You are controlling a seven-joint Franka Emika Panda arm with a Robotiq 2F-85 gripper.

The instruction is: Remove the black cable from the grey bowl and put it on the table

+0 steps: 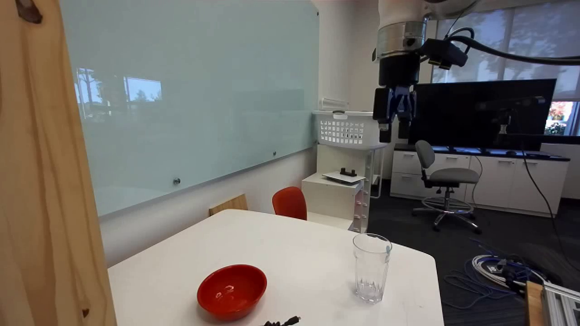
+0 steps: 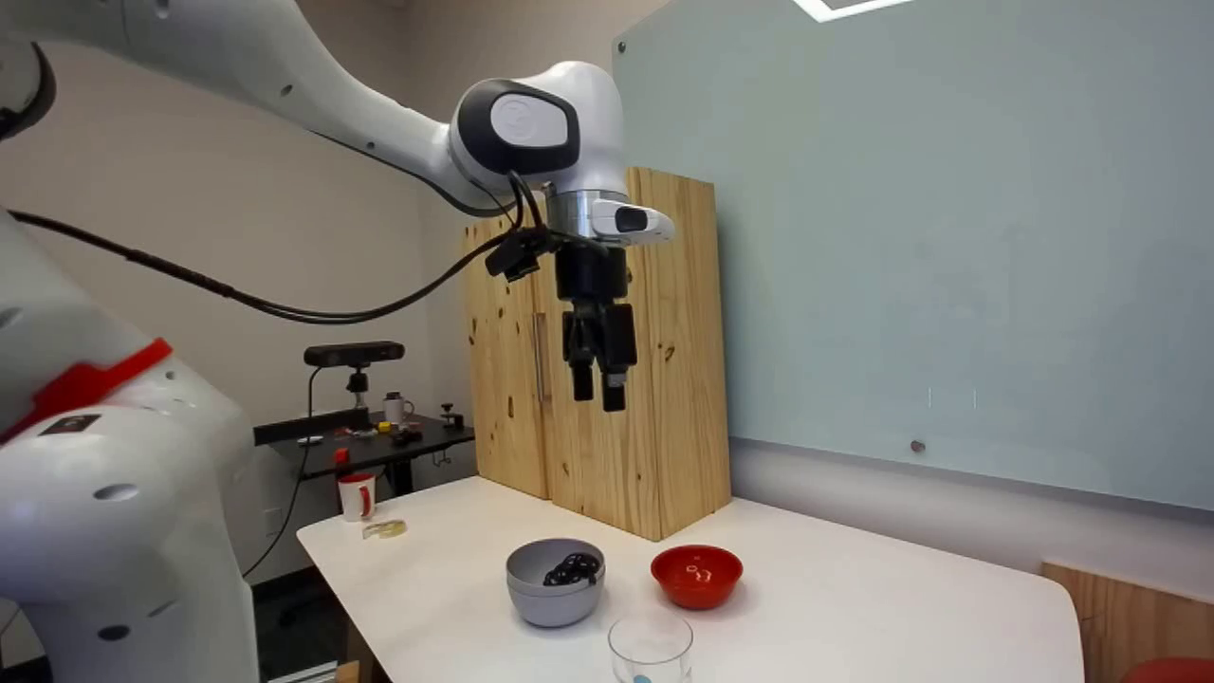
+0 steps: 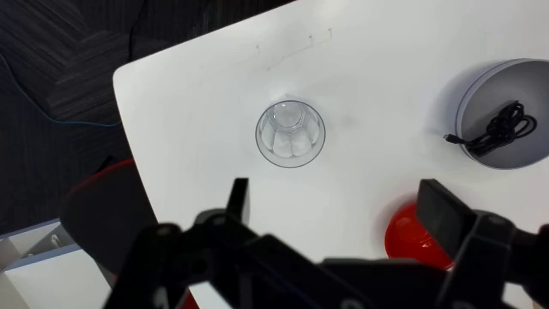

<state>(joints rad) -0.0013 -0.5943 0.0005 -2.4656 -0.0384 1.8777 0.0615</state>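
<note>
The black cable (image 3: 502, 128) lies coiled in the grey bowl (image 3: 532, 152), with its plug end sticking out over the rim in the wrist view. The cable (image 2: 572, 569) and the bowl (image 2: 555, 607) also show in an exterior view, where the bowl looks like two stacked. In an exterior view only the cable's plug end (image 1: 291, 321) shows at the bottom edge; the grey bowl is out of that view. My gripper (image 3: 336, 182) is open and empty, high above the white table (image 3: 364, 73). It hangs pointing down in both exterior views (image 1: 395, 129) (image 2: 598, 398).
A red bowl (image 2: 697, 579) stands beside the grey bowl. A clear glass (image 3: 290, 134) stands near both, closer to the table's end. A wooden cabinet (image 2: 683, 379) stands at the table's back. A red-white mug (image 2: 357, 498) is at the far corner. A glass board (image 1: 195, 90) lines the wall.
</note>
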